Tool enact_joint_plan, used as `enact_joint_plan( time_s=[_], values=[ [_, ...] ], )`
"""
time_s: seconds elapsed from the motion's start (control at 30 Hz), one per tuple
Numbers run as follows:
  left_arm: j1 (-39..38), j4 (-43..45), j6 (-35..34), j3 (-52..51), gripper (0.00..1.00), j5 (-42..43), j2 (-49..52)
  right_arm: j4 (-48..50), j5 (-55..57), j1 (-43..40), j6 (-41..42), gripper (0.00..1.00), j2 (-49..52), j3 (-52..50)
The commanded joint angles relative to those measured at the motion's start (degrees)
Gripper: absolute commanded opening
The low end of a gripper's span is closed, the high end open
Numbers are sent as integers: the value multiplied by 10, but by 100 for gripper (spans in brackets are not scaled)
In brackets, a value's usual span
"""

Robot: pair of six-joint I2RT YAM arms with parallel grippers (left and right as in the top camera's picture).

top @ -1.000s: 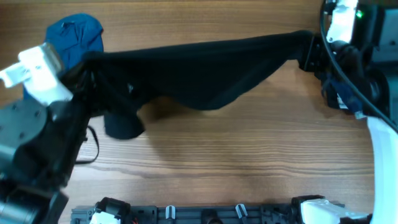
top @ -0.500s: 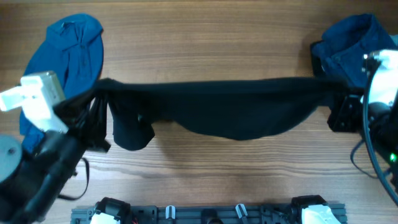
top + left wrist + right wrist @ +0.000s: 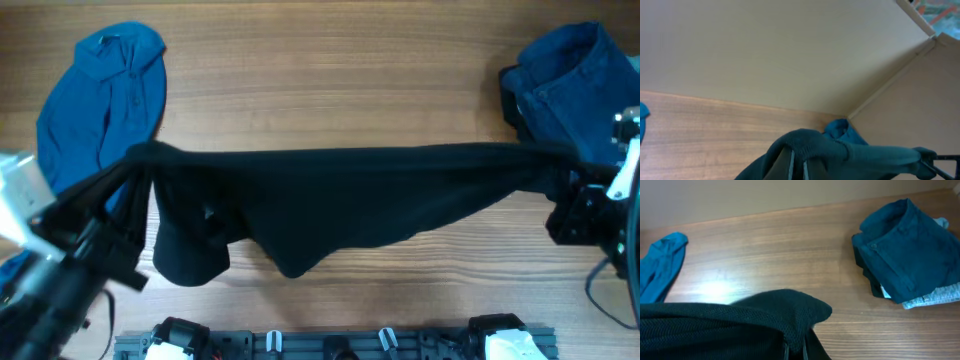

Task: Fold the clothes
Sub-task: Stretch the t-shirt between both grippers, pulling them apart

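The black top (image 3: 340, 190) is hanging stretched out in mid-air, running left-right across the middle of the desk (image 3: 330, 70), a bit nearer the robot-side edge. Top hem line is pulling fairly straight; the body is sagging below it w/ a point of cloth drooping at centre, and one sleeve (image 3: 190, 255) is dangling towards the left end. No fold is showing in it yet, so it's looking like the spread-and-lay-flat step, i.e. early on for this piece.

The left jaws are pinching a bunched wad of the top at its left end (left wrist view is showing cloth wrapped round the fingertips, almost no gap). The right jaws are doing likewise at the right end, clamped tight on a gathered corner.

Left arm (image 3: 70, 270) is sitting by the left edge, right arm (image 3: 590, 215) by the right edge.

Further out, the bright blue shirt (image 3: 105, 90) is lying loose and unfolded at the far-left corner, so that one is waiting. At the far-right corner a blue pile (image 3: 570, 85) is sitting in a compact stack over a darker piece and a pale one; prob. done, but can't tell how neatly.

Approx. progress: maybe one stack finished, the top in hand, the shirt left.
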Motion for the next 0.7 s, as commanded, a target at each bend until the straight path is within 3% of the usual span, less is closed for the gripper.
enact_joint_plan(
  time_s=[0.0, 0.27, 0.67],
  values=[
    [2, -14, 3, 40, 4, -25, -5, -11, -8, -6, 7, 4, -4, 30],
    [2, -84, -17, 40, 4, -124, 31, -11, 0, -6, 24, 4, 17, 27],
    [2, -78, -14, 40, 4, -176, 310, 19, 23, -6, 7, 4, 231, 27]
  ],
)
